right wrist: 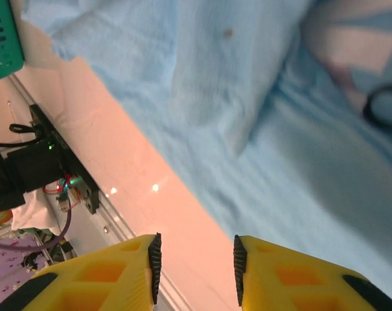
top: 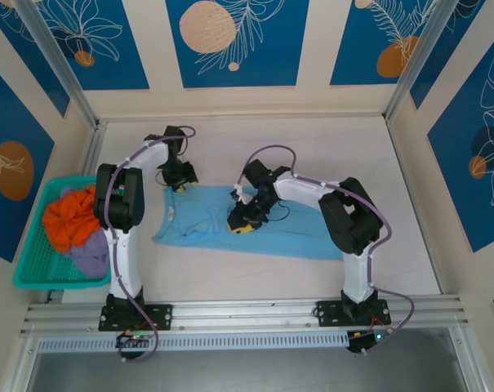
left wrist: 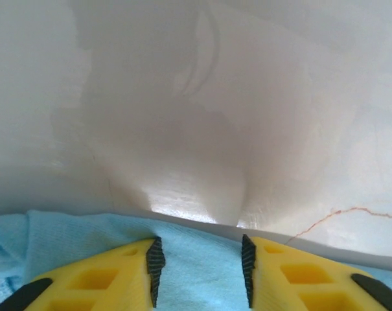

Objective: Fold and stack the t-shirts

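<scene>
**Blue shirt flat, 2 tools parted**

Top view: the sky-blue t-shirt (top: 295, 233) lies flat on the surface (top: 312, 155), long axis left-right. The left tool (top: 181, 183) is at its far-left corner, the right tool (top: 243, 224) over its middle. The teal basket (top: 30, 253) holds orange cloth (top: 71, 216) and lavender cloth (top: 90, 255).

Left wrist: jaws narrowly parted over the shirt's edge, pinching nothing.

Right wrist: jaws parted, empty, shirt just beyond.

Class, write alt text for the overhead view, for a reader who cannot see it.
A light blue t-shirt lies spread on a table. The left claw is at its far left corner; the right claw is over its middle. A teal basket at left holds orange and lilac clothes.
</scene>
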You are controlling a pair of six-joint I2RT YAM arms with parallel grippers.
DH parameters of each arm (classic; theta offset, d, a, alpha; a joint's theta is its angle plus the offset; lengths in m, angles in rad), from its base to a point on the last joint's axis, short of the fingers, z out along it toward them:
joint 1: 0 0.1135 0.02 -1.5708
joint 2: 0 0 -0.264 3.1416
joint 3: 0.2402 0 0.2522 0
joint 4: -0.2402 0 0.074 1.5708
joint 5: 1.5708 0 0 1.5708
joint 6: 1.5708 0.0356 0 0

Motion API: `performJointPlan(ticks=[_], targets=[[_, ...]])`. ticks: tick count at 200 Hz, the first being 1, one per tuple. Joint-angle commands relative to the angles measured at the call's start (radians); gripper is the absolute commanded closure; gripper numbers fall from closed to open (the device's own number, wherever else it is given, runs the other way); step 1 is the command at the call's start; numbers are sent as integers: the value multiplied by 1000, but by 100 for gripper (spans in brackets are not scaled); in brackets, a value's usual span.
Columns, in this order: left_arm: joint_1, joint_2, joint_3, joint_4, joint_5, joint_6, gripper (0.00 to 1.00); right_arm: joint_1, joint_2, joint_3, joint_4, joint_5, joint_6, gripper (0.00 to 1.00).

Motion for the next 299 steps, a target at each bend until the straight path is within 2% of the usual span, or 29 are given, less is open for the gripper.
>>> performJointPlan(ticks=[1, 19, 54, 76, 95, 110, 134, 153, 191, 217, 270, 288, 299], targets=[[-11, -5, 39, -39, -34, 21, 53, -41, -69, -14, 43, -22, 61, 64], [-21, -38, 63, -59, -31, 21, 48, -46, -68, 31, 66, -9, 119, 67], [-48, -173, 48, -95, -89, 39, 49, -47, 22, 153, 60, 43, 249, 78], [-82, -246, -32, -78, 2, 65, 61, -55, 100, 258, 12, 41, 320, 82], [-125, -256, -105, -80, 155, 112, 70, -50, 143, 313, 42, 12, 378, 82], [-162, -277, -192, -51, 198, 139, 75, -44, 188, 359, 46, 4, 410, 83], [-167, -307, -323, 0, 222, 120, 76, -47, 248, 408, 16, 36, 451, 86], [-167, -316, -374, 7, 220, 134, 76, -49, 273, 411, 40, 21, 482, 87], [-167, -338, -473, -2, 264, 162, 77, -43, 349, 508, -58, 58, 471, 87], [-167, -379, -543, -32, 237, 191, 77, -53, 378, 509, -64, 53, 496, 87], [-163, -388, -528, -115, 220, 205, 75, -70, 351, 486, -56, 74, 512, 86], [-162, -427, -501, -112, 153, 173, 74, -83, 279, 440, -38, 99, 510, 84], [-161, -453, -460, -116, 94, 145, 69, -99, 222, 387, -27, 120, 509, 80]])
